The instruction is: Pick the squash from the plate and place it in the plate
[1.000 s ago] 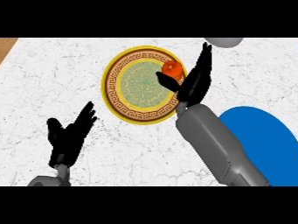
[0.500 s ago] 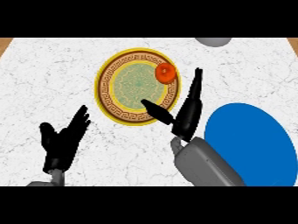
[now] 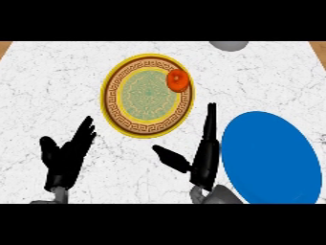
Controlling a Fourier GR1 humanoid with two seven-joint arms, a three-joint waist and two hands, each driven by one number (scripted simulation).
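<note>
Fingers of both hands, left [image 3: 66, 160] and right [image 3: 204, 155], are straight and empty; squash [image 3: 177, 80] sits at two o'clock on the patterned plate [image 3: 116, 103], blue plate [image 3: 271, 153] bare, so no grasp is owed.

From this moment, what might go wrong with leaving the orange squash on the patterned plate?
1. The small round orange squash lies at the far right rim of the patterned yellow-rimmed plate; a nudge may roll it off.
2. The open right hand is short of it, beside the plain blue plate, and may bump that plate.
</note>
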